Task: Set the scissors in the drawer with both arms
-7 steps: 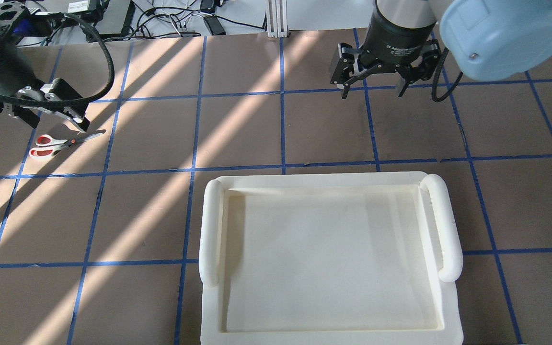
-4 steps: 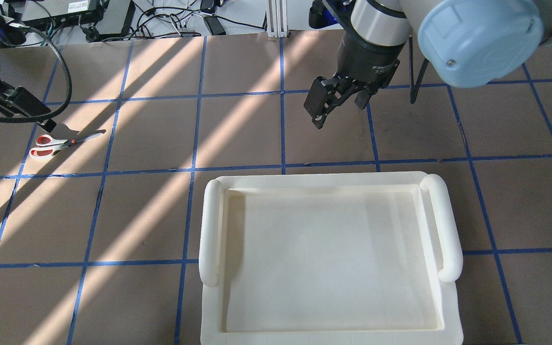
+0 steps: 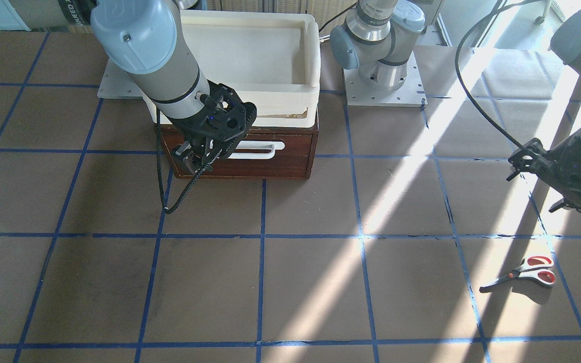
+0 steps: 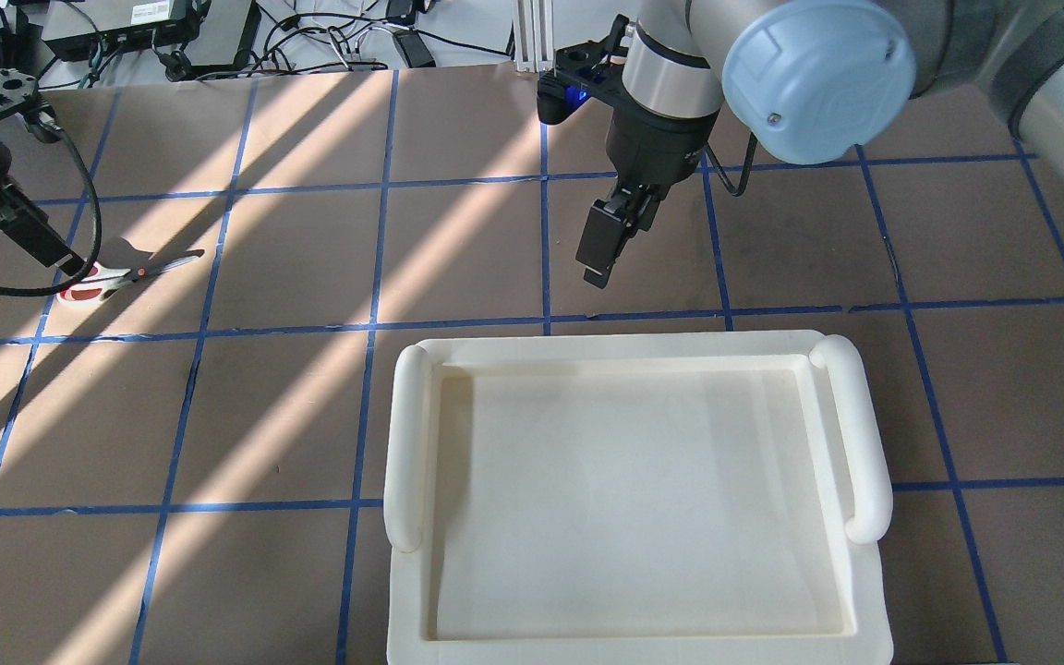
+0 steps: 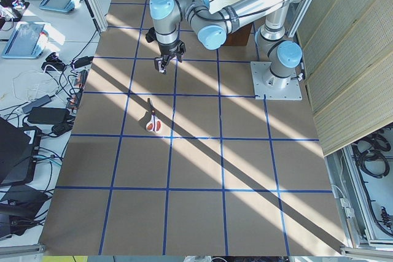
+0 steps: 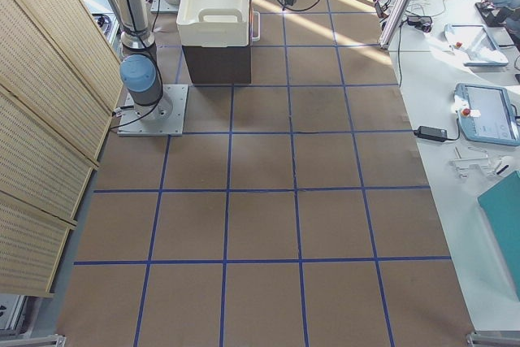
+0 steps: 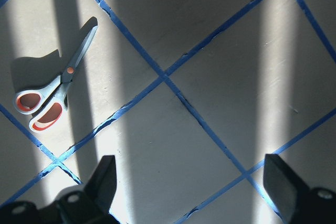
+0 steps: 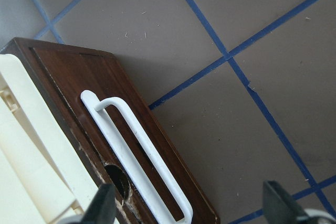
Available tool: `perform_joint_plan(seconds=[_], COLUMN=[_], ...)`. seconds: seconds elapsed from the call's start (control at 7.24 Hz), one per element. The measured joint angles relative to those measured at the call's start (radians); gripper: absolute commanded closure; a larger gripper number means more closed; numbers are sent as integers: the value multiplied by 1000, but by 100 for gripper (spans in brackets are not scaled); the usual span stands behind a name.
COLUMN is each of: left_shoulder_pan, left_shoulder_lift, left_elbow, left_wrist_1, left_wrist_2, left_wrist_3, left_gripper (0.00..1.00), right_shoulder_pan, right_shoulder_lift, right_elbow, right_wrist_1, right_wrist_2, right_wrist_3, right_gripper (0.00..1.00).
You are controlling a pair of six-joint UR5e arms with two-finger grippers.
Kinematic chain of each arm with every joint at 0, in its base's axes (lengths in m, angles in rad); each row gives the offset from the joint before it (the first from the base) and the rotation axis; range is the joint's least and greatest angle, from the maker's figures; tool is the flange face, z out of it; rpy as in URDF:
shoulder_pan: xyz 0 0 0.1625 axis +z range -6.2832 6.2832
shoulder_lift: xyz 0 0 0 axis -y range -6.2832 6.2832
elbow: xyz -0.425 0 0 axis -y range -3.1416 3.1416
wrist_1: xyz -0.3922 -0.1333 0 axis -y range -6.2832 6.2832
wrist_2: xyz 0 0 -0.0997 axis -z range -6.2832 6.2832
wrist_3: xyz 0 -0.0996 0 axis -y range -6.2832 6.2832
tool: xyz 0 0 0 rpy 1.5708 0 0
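Note:
The scissors (image 4: 126, 273) lie flat on the table at the far left, grey handles lined red-orange; they also show in the front view (image 3: 525, 271) and at the upper left of the left wrist view (image 7: 55, 90). My left gripper (image 4: 61, 257) hangs open and empty above them, its fingers (image 7: 105, 179) wide apart. The dark reddish-brown drawer (image 3: 280, 164) is closed under the tray, with its white bar handle (image 8: 139, 148) in the right wrist view. My right gripper (image 3: 194, 161) is open and empty just in front of the handle (image 3: 255, 149), apart from it.
A cream-white plastic tray (image 4: 606, 346) sits on top of the drawer's cabinet (image 6: 215, 62). Blue tape lines grid the brown table. Cables and electronics (image 4: 163, 18) lie beyond the far edge. The left arm's base (image 3: 384, 75) stands beside the cabinet.
My right gripper has swung left and nearer the tray, turning edge-on, down to the drawer front. My left gripper has turned and shifted left over the scissors' handles. The scissors have not moved.

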Motion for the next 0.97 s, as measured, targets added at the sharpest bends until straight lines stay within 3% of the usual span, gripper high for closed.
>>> perform_joint_plan(seconds=[0.55, 0.97], left_shoulder_pan=[33, 56], left_shoulder_lift=[-177, -276], left_elbow=[1, 2], left_wrist_1=[245, 340], left_wrist_2=[16, 8], left_wrist_3=[354, 504], left_gripper=[0, 0], right_shoulder_pan=[14, 90], right_shoulder_lift=[79, 170], right_elbow=[-12, -19], right_wrist_1=[96, 83], right_wrist_2=[-10, -81], right_wrist_3=[-419, -560], right_gripper=[2, 3])
